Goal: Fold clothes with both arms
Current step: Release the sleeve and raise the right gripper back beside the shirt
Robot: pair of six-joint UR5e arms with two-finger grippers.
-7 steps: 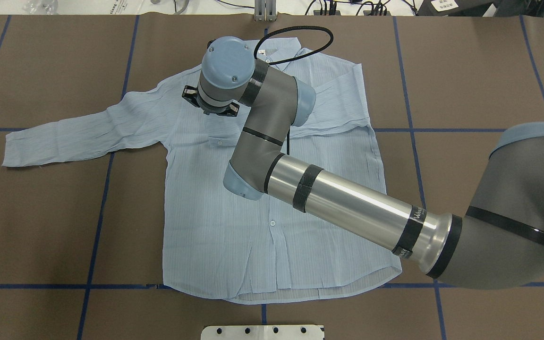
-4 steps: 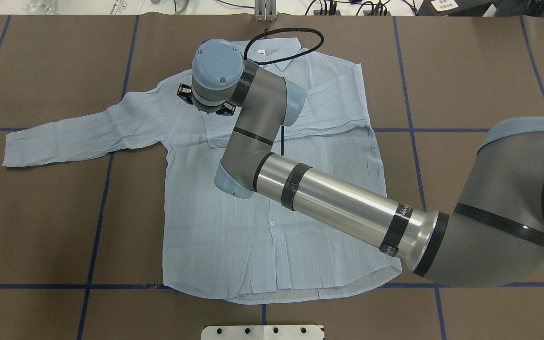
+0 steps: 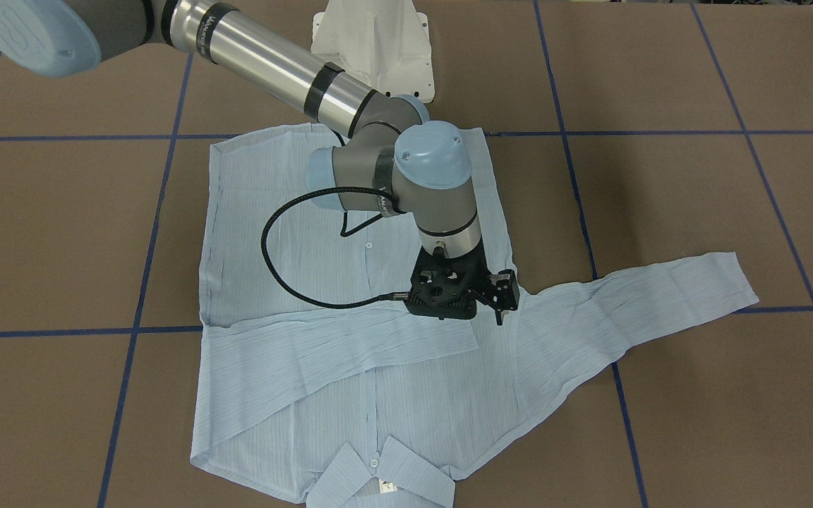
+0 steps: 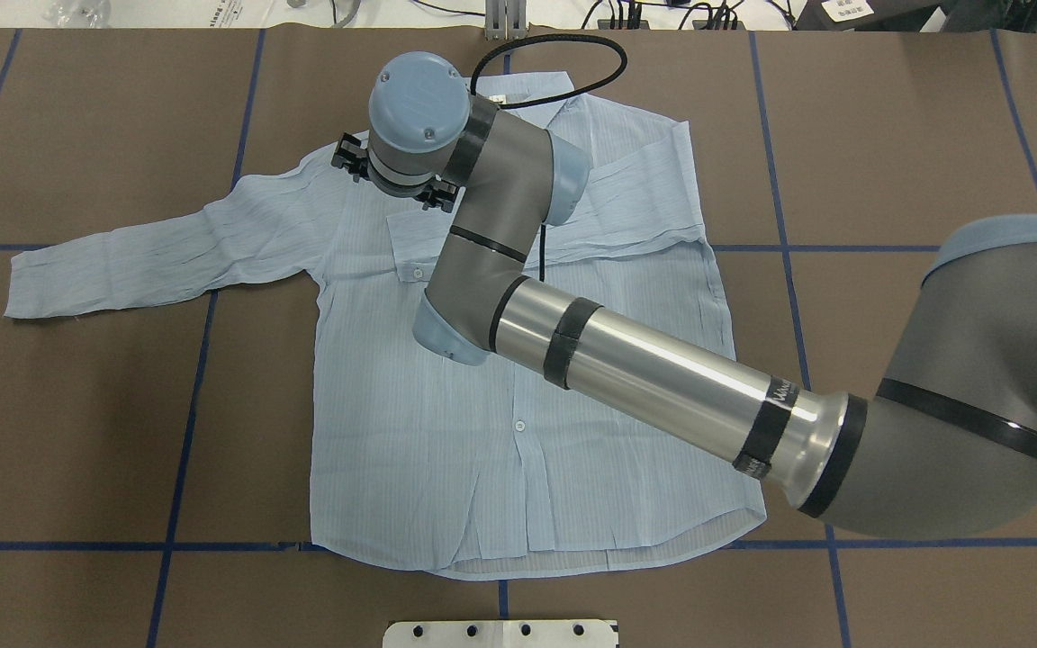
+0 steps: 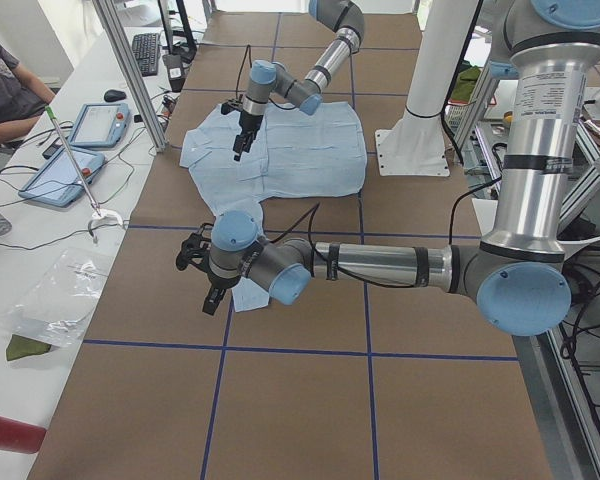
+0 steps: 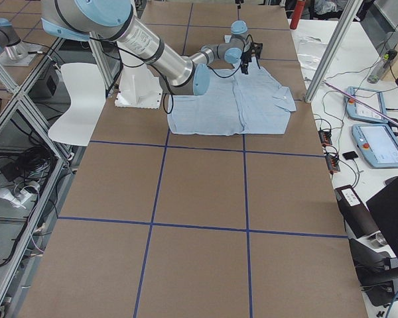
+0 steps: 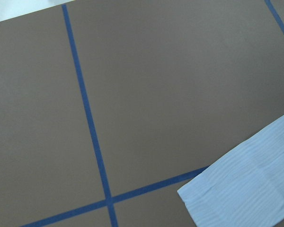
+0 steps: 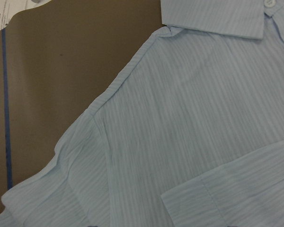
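Observation:
The pale-blue striped shirt [image 4: 446, 432] lies flat and face up on the brown table, collar [image 3: 378, 480] toward the far edge. One sleeve [image 4: 149, 256] stretches out to the overhead view's left. The other sleeve [image 3: 336, 353] is folded across the chest. My right arm [image 4: 644, 378] reaches across the shirt, and its gripper [image 3: 466, 307] hovers just above the shoulder beside the outstretched sleeve, open and holding nothing. My left gripper [image 5: 195, 262] hangs over the table near the outstretched sleeve's cuff [image 7: 246, 184]. It is open.
Blue tape lines [image 4: 185, 423] cross the brown table cover. The white pedestal base [image 3: 371, 42] stands behind the shirt's hem. Tablets [image 5: 80, 150] and cables lie on a side bench, where a person [image 5: 5, 85] sits. A black cable [image 3: 272, 268] loops from the right wrist over the shirt.
The right gripper has barely moved and is still over the shoulder. The shirt has not shifted.

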